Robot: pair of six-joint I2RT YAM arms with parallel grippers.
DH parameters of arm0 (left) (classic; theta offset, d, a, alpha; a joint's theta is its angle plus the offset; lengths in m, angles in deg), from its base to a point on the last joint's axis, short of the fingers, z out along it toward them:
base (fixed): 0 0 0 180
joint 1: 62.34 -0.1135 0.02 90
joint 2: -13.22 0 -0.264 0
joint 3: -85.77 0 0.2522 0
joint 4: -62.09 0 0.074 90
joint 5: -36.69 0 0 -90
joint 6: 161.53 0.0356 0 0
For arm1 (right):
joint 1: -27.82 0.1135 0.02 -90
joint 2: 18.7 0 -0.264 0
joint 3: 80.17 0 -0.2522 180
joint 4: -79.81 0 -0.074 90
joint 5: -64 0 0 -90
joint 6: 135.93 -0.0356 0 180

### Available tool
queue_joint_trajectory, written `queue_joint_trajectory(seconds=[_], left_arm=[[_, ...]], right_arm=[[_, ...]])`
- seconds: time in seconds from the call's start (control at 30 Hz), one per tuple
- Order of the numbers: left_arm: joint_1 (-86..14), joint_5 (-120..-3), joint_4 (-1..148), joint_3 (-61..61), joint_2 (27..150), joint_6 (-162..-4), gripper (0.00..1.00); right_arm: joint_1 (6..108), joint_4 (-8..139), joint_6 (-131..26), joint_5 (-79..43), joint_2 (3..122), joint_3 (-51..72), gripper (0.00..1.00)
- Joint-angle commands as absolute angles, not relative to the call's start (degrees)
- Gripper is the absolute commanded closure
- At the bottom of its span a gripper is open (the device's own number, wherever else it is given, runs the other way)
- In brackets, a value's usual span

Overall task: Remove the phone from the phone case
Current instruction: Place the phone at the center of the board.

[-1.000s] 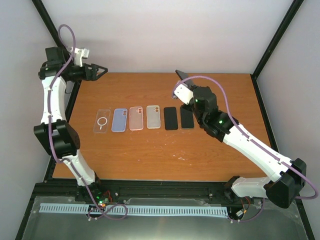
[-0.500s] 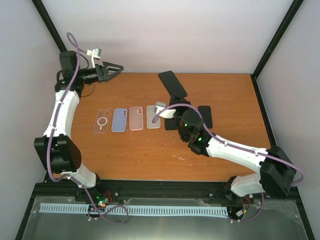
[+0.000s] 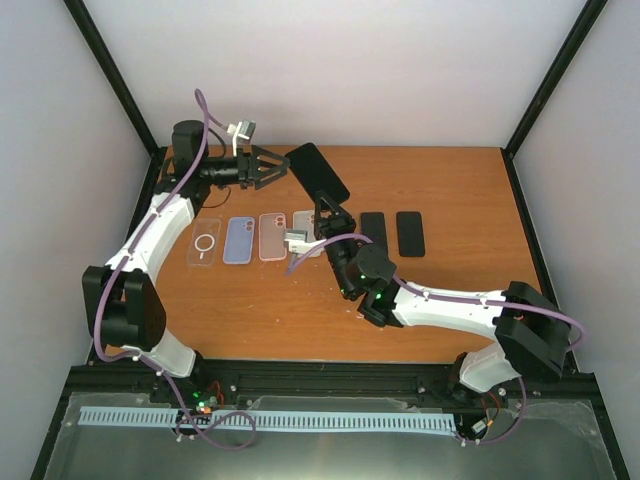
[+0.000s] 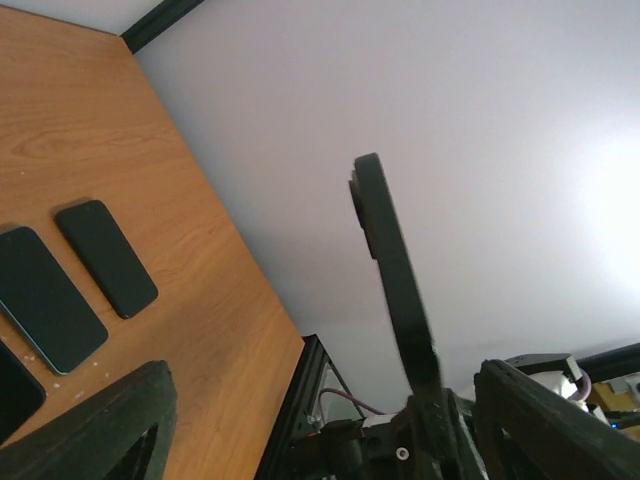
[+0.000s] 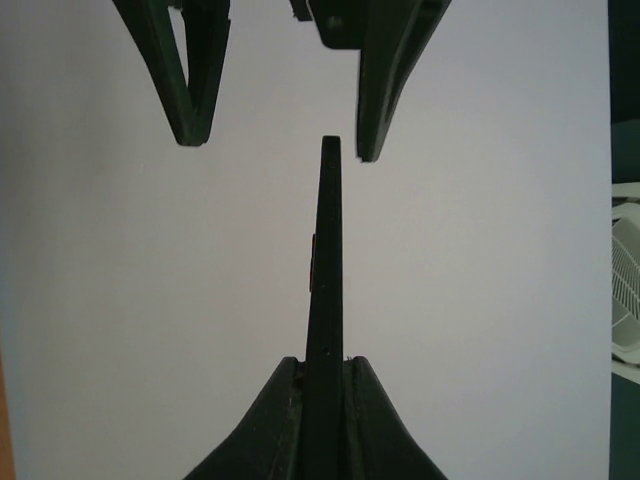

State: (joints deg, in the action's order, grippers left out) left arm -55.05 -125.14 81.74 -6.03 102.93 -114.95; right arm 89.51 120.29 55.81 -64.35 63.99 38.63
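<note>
A dark phone in its phone case [image 3: 318,172] is held up in the air over the back of the table, tilted, with my right gripper [image 3: 328,214] shut on its lower end. The right wrist view shows the cased phone [image 5: 328,260] edge-on, rising from the right gripper [image 5: 325,365]. My left gripper [image 3: 268,166] is open just left of the phone's upper end. Its two fingers [image 5: 190,80] hang to either side of the phone's tip without touching. In the left wrist view the cased phone [image 4: 392,280] stands edge-on inside the left gripper [image 4: 320,380].
On the wooden table [image 3: 250,300] lies a row of empty cases: clear with a ring [image 3: 204,243], blue [image 3: 238,240], pink [image 3: 272,236], and a pale one [image 3: 303,222] partly behind my right arm. Three black phones [image 3: 373,230] [image 3: 410,233] lie to the right.
My right arm has swung left, carrying the cased phone from the back right toward the middle. My left arm has reached right to meet it, still open.
</note>
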Motion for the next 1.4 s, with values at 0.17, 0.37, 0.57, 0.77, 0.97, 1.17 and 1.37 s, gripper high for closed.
queue_joint_trajectory(seconds=[0.17,0.37,0.57,0.77,0.97,1.17,1.37], left_arm=[[-54.15,-125.82,71.88,-3.65,100.59,-122.82,0.36],[-53.73,-126.25,68.28,-1.89,100.72,-126.08,0.51],[-53.64,-126.84,66.16,-0.92,100.38,-128.25,0.72],[-53.62,-127.28,65.57,-0.71,100.35,-128.78,0.95],[-53.81,-127.52,66.31,-2.41,101.07,-127.07,0.99],[-55.43,-126.23,67.64,-5.38,101.96,-123.96,0.99],[-58.67,-125.53,70.93,-8.72,103.24,-118.55,0.99]], right_arm=[[91.83,129.33,60.18,-64.15,65.54,38.44,0.97],[92.63,131.09,61.83,-64.13,67.00,38.58,0.97],[92.98,132.39,62.70,-63.97,67.67,38.98,0.97],[92.94,133.17,62.99,-63.84,67.49,39.26,0.87],[92.96,131.98,61.88,-64.15,65.80,40.63,0.53],[92.94,130.28,59.99,-64.63,63.26,43.00,0.27],[92.46,123.21,54.23,-66.51,60.06,43.91,0.12]])
